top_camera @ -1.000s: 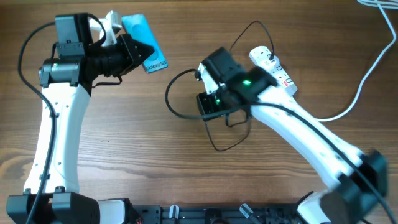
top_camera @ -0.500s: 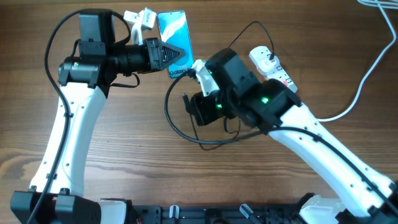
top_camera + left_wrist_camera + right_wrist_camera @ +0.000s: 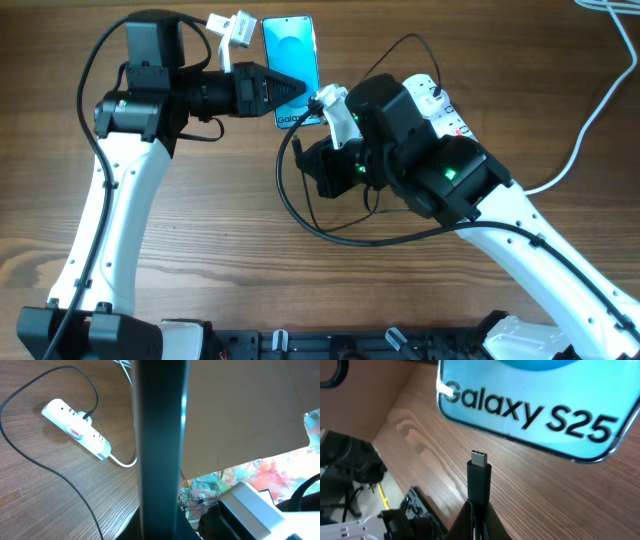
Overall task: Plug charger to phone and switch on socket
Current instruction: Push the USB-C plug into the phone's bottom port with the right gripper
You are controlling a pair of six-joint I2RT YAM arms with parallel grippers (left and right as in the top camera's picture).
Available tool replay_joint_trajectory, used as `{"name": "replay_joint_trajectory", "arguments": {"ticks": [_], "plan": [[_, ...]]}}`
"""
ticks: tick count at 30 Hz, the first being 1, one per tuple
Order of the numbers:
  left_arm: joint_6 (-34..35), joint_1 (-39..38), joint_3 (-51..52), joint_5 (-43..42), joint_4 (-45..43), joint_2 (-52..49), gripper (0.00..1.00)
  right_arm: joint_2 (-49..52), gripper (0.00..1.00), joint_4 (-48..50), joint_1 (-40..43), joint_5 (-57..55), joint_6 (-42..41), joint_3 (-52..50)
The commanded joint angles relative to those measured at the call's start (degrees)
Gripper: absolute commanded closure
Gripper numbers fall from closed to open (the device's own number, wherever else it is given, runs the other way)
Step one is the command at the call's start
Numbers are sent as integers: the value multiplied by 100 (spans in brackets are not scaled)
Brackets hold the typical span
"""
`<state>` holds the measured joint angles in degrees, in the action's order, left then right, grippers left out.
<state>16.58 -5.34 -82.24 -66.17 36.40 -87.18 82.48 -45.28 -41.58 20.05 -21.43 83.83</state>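
phone (image 3: 290, 50) is hanging off the surface (image 3: 200, 230), clamped in the left jaws; the right jaws are pinching the charger (image 3: 479, 477), its tip sitting just short of the phone's text end. squaring the tip to the port before pushing is looking key.

The phone (image 3: 290, 45) has a bright blue-green screen. At one end it has a pale strip with black letters that say Galaxy S25. The charger (image 3: 290, 208) is a thin black cable. Its plug tip (image 3: 479, 477) is black with a shiny silver end. The socket (image 3: 450, 110) is white with small red switches, and its thick cord (image 3: 590, 130) is white too. The desk (image 3: 220, 260) is brown wood with darker wavy lines. The left arm (image 3: 95, 230) and right arm (image 3: 540, 260) are white with black parts. A green light (image 3: 450, 175) glows on the right one.
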Motion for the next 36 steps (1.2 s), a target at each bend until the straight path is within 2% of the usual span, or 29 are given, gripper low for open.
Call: {"name": "replay_joint_trajectory", "arguments": {"ticks": [1,36], "plan": [[-140,4,-26,-262,-42,4,96,-85,95,70,2,-463,-210,70],[-140,4,-26,-286,-105,4,96,-85,96,238,2,-621,-404,70]]}}
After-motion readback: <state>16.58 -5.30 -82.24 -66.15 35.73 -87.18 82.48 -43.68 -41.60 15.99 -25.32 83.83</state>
